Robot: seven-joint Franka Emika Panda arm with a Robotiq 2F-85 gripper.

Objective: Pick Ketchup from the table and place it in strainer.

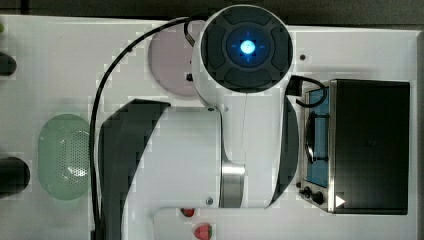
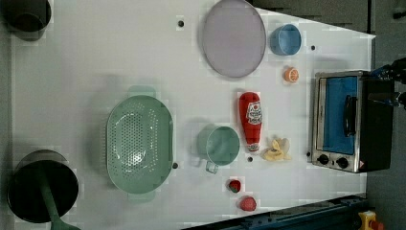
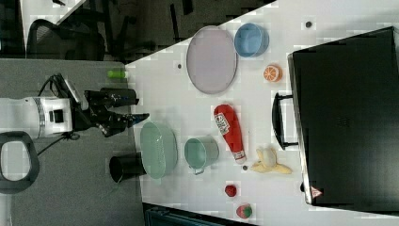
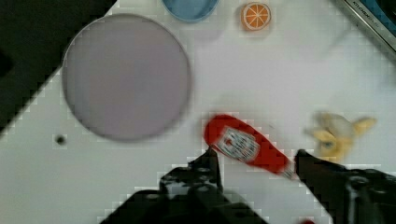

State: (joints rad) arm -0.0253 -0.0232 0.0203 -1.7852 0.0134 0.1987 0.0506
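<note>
We are at the approach: the Ketchup (image 2: 251, 121) lies flat on the table (image 2: 95, 62), untouched, and nothing sits in the strainer (image 2: 139, 143) yet. In the wrist view the gripper (image 4: 257, 158) hangs high above the bottle with its fingers spread wide and empty, one dark finger (image 4: 210, 163) by the bottle's red bottom end, the other past the white cap end. In the left view the bottle lies at about 3 o'clock from the strainer, the green cup (image 2: 219, 145) between them (banana (image 2: 276, 149) just beside the cap). Next, by my reading, a straight descent is called for, jaws across the slim body, not along it, then a close, a lift, and a carry over the cup
</note>
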